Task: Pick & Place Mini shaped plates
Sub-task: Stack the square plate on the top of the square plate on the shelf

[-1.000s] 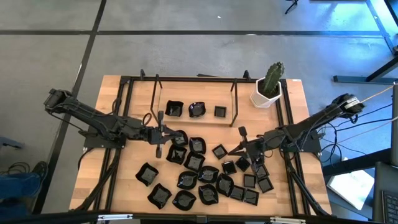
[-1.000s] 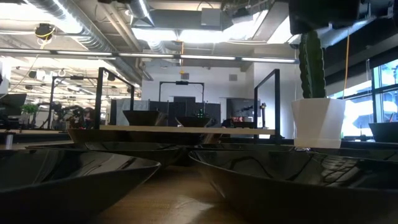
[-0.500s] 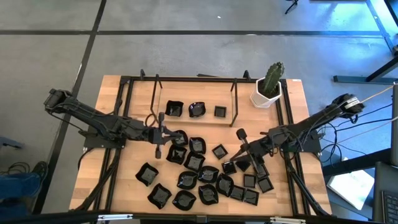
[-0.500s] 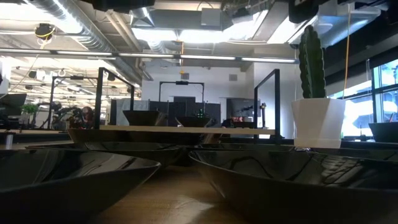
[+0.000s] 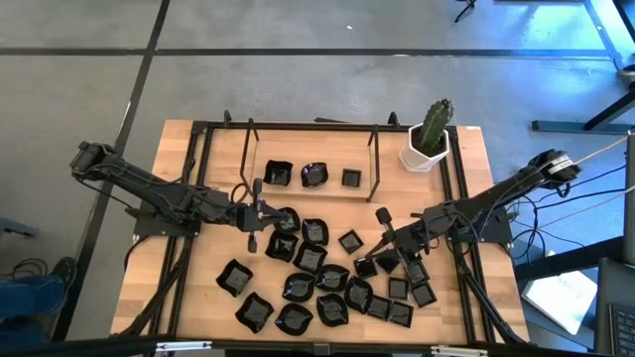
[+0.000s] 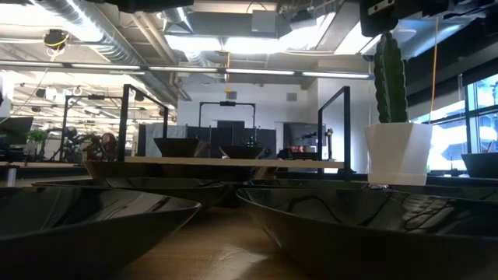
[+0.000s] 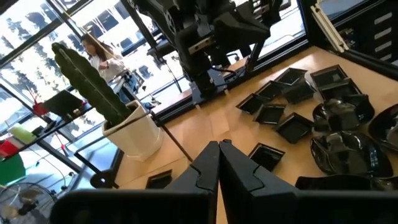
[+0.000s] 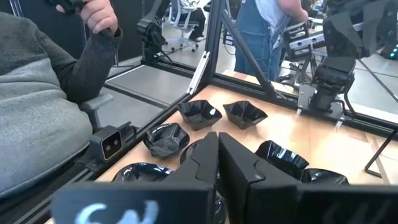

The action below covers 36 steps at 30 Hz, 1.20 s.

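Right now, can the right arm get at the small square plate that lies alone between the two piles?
Probably yes. The right gripper, fingers shut, hangs close beside that small square plate, with only bare table between them. It must open its fingers first.

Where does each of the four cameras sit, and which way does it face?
High view: overhead, straight down on the table; both arms show, left gripper and right gripper over the mini shaped plates.
Low view: table height, level across plates into the room; no gripper shows.
Left wrist view: past shut fingers toward the cactus pot.
Right wrist view: past shut fingers toward a seated person.
Shared: high, low and left wrist views show the cactus pot.
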Each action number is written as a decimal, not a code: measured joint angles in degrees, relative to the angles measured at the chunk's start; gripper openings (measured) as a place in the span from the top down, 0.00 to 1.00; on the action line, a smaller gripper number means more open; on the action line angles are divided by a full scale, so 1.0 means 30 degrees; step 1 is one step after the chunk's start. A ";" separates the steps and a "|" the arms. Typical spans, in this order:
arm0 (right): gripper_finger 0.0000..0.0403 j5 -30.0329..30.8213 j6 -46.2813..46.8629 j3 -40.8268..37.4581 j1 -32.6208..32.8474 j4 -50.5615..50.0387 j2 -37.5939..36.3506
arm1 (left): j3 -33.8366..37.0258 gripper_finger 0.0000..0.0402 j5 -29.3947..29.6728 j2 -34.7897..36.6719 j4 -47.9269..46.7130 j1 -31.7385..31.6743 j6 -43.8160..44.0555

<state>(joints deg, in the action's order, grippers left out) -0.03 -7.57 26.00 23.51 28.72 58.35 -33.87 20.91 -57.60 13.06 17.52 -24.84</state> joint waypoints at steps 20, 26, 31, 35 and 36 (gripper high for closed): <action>0.95 0.3836 -0.0024 0.0000 0.0000 -0.2596 0.0015 | 0.0000 0.99 0.0000 -0.0678 -0.0001 0.0000 0.0045; 0.95 0.2248 0.0738 0.0000 0.0006 -0.3891 0.0015 | 0.0000 0.99 -0.0319 -0.0678 0.0000 0.0000 0.0291; 0.95 0.1996 0.0921 0.0000 0.0015 -0.3901 0.0015 | 0.0000 0.99 -0.0576 -0.0678 0.0000 0.0000 0.0572; 0.95 0.1717 0.1033 0.0000 0.0015 -0.4391 0.0015 | 0.0000 0.99 -0.0576 -0.0678 0.0000 0.0004 0.1006; 0.95 0.1517 0.1041 0.0000 0.0015 -0.4619 0.0015 | 0.0000 0.99 -0.0576 -0.0678 0.0000 0.0000 0.1028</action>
<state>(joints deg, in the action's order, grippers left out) 4.52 -4.44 26.00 23.55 14.87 58.39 -33.87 19.18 -59.64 13.06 17.52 -21.76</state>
